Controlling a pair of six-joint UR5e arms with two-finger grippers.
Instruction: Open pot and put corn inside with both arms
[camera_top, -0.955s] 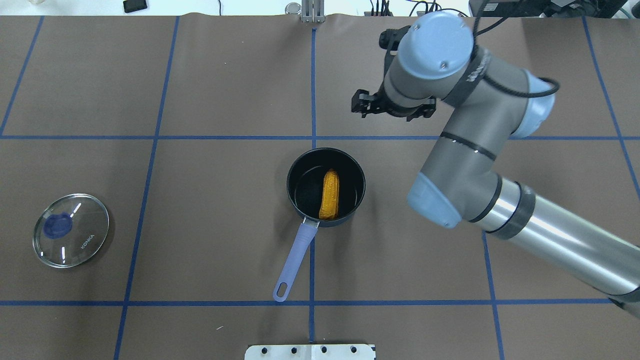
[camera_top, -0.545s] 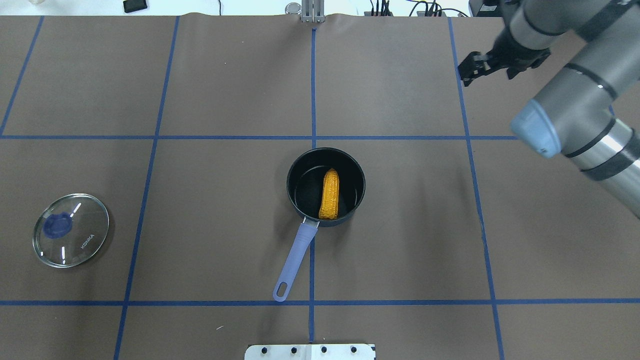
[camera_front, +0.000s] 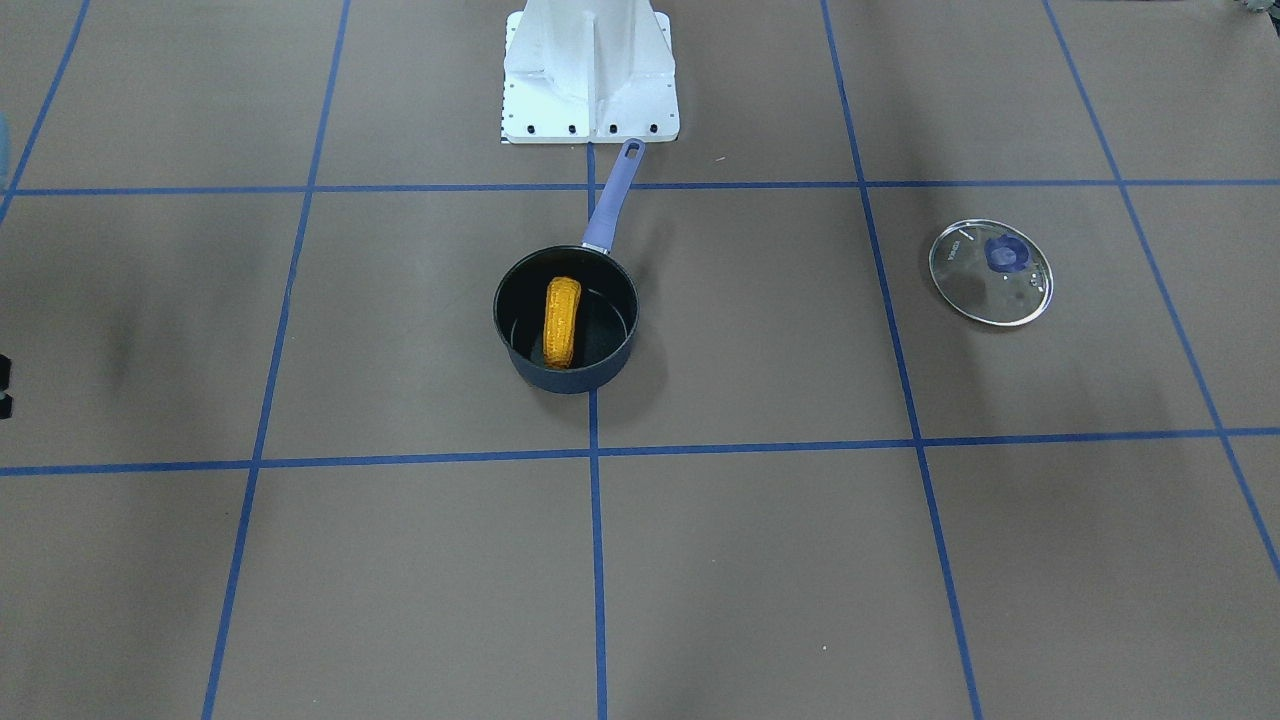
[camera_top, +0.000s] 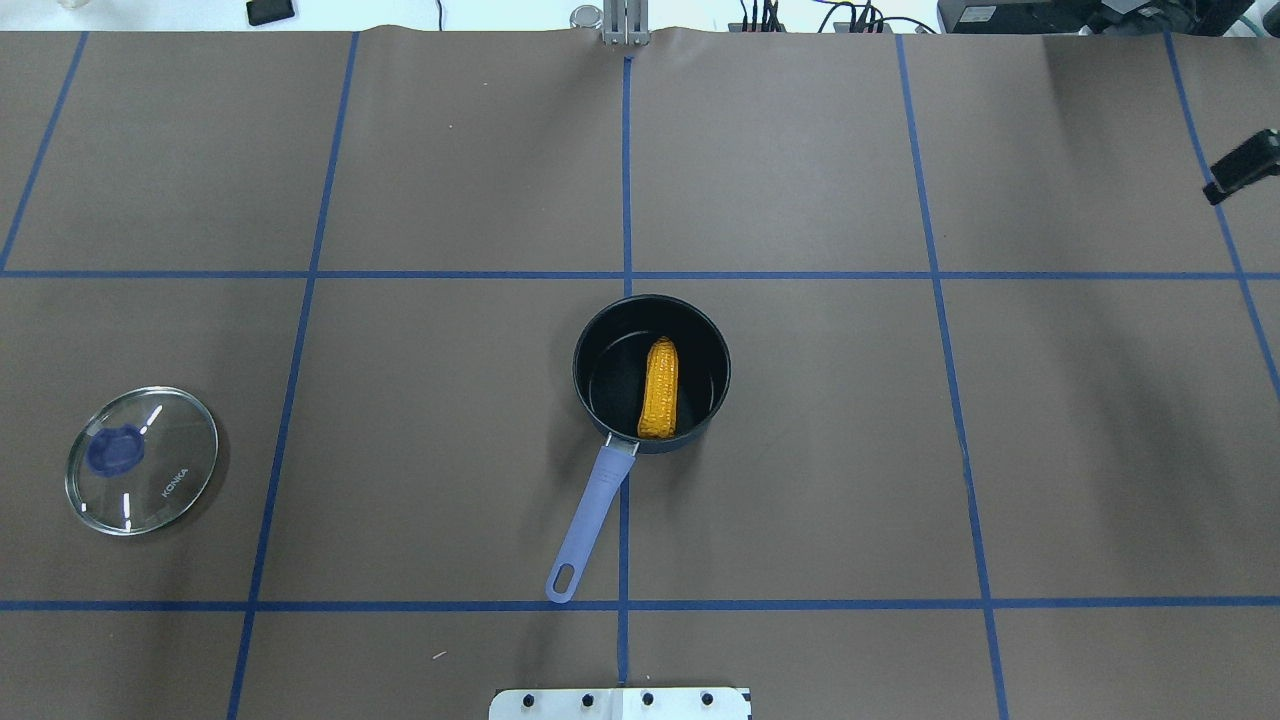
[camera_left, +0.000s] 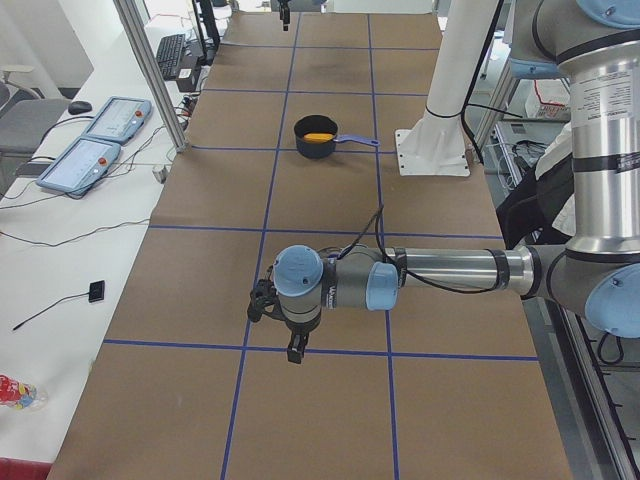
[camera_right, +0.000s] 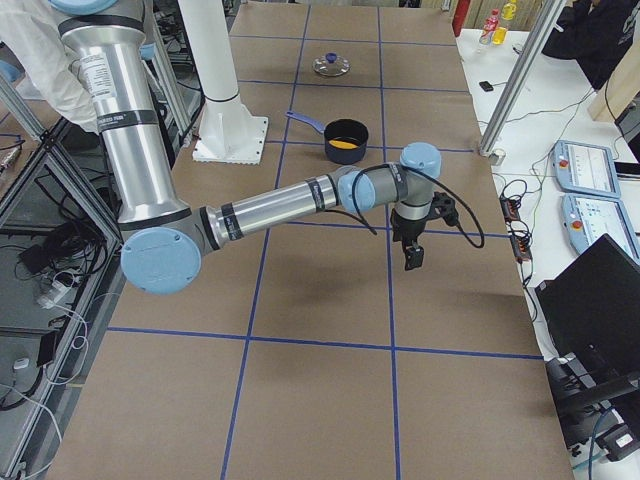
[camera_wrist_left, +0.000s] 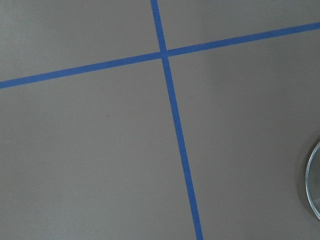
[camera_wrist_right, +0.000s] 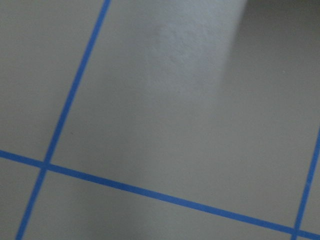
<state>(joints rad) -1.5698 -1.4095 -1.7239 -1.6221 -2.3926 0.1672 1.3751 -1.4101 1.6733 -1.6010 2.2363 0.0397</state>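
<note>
Brown table (camera_top: 450, 180) with a blue tape grid, that's the whole scene. Dead centre of the overhead shot sits the pot (camera_top: 606, 385), lid off, and the corn (camera_top: 660, 390) is lying inside it, thin end toward the top of the frame, fat end against the wall by the handle (camera_top: 592, 510). That handle sticks out toward the lower left. The glass lid (camera_top: 142, 461) lies flat way over at the left edge, well apart from the pot.

My right tool (camera_top: 1243, 167) is just a black sliver at the upper right edge of the overhead shot, so I can't tell if its fingers are apart or together. My left tool (camera_left: 293, 348) only shows from the side camera, low in the middle of that frame, pointing down over a tape line, far from the pot. Can't tell on that one either.
</note>
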